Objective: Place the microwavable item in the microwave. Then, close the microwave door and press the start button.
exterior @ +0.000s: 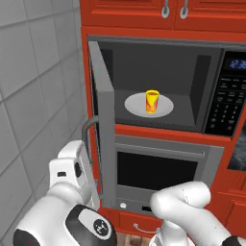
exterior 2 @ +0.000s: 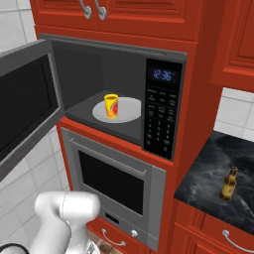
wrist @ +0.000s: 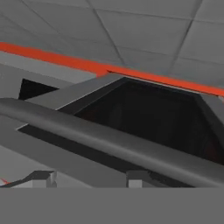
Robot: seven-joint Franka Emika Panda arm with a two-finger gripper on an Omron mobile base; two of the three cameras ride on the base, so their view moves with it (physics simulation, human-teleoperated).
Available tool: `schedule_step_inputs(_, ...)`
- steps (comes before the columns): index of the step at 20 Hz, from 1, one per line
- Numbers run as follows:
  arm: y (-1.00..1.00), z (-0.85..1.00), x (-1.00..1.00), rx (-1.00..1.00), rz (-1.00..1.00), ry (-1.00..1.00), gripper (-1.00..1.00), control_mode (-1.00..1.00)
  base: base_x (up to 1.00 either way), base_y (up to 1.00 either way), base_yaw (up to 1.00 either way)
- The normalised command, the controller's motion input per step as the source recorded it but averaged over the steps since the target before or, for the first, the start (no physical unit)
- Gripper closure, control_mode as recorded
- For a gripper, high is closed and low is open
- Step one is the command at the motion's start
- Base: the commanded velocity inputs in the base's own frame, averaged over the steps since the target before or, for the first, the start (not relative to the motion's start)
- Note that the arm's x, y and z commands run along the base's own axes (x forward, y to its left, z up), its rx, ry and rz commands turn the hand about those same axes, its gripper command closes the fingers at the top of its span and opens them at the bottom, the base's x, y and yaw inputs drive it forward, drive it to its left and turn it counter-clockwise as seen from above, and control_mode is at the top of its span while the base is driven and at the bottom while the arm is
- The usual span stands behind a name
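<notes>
The claw (wrist: 89,178) sits just beside the curved grey bar handle (wrist: 109,140) of the microwave door, its two small finger tips rising at the bottom of the hand view with the bar running close across in front of them; the tips stand apart and grip nothing, though whether either touches the bar cannot be told. The large grey-framed door with its dark glass window (exterior: 104,125) stands swung wide open on the left, its long axis level and its handle facing out toward the tiled wall, so the coming push has to carry it rightward, around its hinge and across the open cavity. Inside the wide grey built-in microwave (exterior 2: 163,106), the small yellow tapered cup with a red-orange mark (exterior: 152,101) stands upright on the round white turntable plate (exterior: 166,106), so the placing looks done and closing appears to be the step in hand. The black keypad panel lies on the far right, well apart from the claw.
</notes>
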Motion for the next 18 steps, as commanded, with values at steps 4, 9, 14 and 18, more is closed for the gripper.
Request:
schedule_step_inputs(4, -1.00, 0.17, 0.42, 0.04, 0.01, -0.03, -1.00, -1.00, 0.00, 0.00, 0.00)
schedule_step_inputs(9, -1.00, 0.07, 0.42, 0.06, 0.00, -0.02, -1.00, -1.00, 0.00, 0.00, 0.00)
schedule_step_inputs(14, -1.00, 0.00, 0.68, 0.08, 0.00, 0.00, -1.00, -1.00, 0.00, 0.00, 0.00)
schedule_step_inputs(18, -1.00, 0.06, 0.93, 0.09, 0.00, 0.04, -1.00, -1.00, 0.00, 0.00, 0.00)
